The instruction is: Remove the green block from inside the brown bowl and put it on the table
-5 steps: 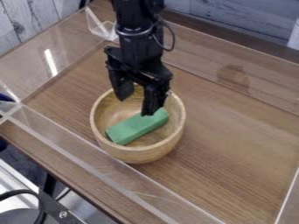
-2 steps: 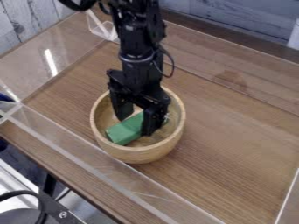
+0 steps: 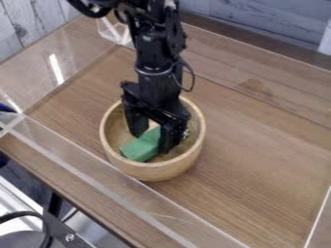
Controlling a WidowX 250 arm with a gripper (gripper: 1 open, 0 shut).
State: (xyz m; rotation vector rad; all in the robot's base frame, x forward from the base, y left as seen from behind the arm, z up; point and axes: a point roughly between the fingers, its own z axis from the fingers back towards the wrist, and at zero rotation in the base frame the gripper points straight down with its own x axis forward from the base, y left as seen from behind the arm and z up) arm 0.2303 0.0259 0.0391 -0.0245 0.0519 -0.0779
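Observation:
The brown bowl [image 3: 153, 165] sits on the table [image 3: 246, 174] near its front left. Inside it lies the green block [image 3: 141, 146], slanted, with its upper right end hidden behind my fingers. My gripper [image 3: 155, 129] reaches straight down into the bowl and stands open. One black finger [image 3: 135, 121] is at the block's left and the other at its right, so the jaws straddle the block's upper end. I cannot tell whether the fingers touch the block.
Clear acrylic walls [image 3: 77, 179] run along the table's edges, close to the bowl at the front left. Bare wood-grain tabletop spreads to the right and behind the bowl.
My gripper has come down from above the bowl into it, now straddling the green block. The block has shifted slightly right inside the bowl. The jaws stayed open.

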